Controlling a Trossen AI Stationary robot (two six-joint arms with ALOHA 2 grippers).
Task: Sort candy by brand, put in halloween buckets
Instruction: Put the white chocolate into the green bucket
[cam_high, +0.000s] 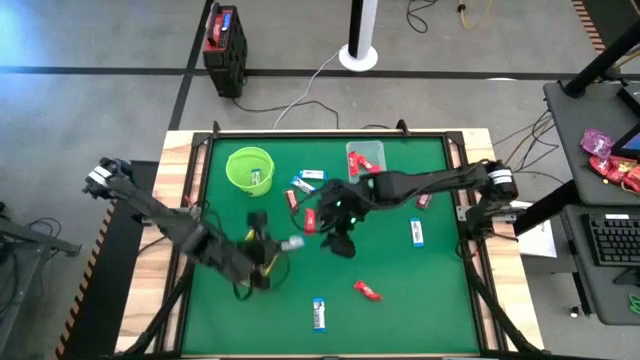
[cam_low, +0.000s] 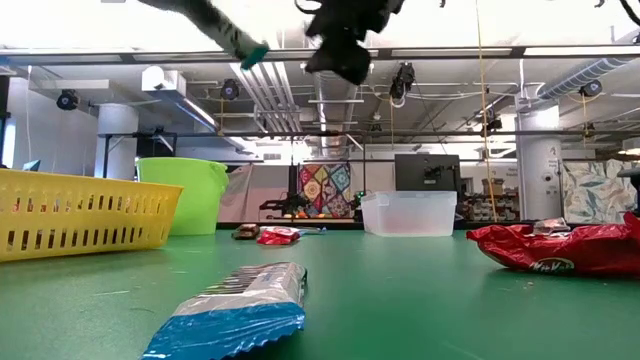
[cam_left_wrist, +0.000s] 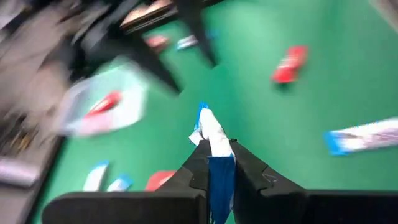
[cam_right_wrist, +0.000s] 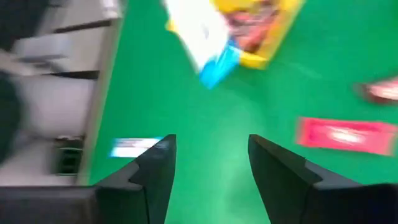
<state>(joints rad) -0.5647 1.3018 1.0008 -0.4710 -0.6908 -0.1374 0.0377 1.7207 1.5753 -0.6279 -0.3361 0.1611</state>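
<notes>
My left gripper (cam_high: 283, 244) is shut on a blue-and-white candy bar (cam_left_wrist: 211, 134) and holds it above the table's middle, beside the yellow basket (cam_right_wrist: 267, 31). Just to its right, my right gripper (cam_right_wrist: 208, 162) hangs open over bare green table with nothing between its fingers. The lime-green bucket (cam_high: 250, 168) stands at the far left. The clear tub (cam_high: 367, 158) stands at the far middle, with a red bar in it. Loose bars lie flat on the mat: a red one (cam_high: 367, 290) and two blue-and-white ones (cam_high: 319, 313) (cam_high: 416, 232). My left gripper pinches the blue-and-white bar between its two fingers by one blue end (cam_left_wrist: 221, 180). The fingers lie along the bar and slant down toward the table's right. The other blue end (cam_left_wrist: 208, 127) sticks out past the fingertips. The bar is lifted clear of the table.
More bars (cam_high: 305, 182) lie between the bucket and the tub, and a dark one (cam_high: 423, 200) lies under my right arm. My left arm covers most of the yellow basket in the high view. The table has a raised black rim (cam_high: 180, 160).
</notes>
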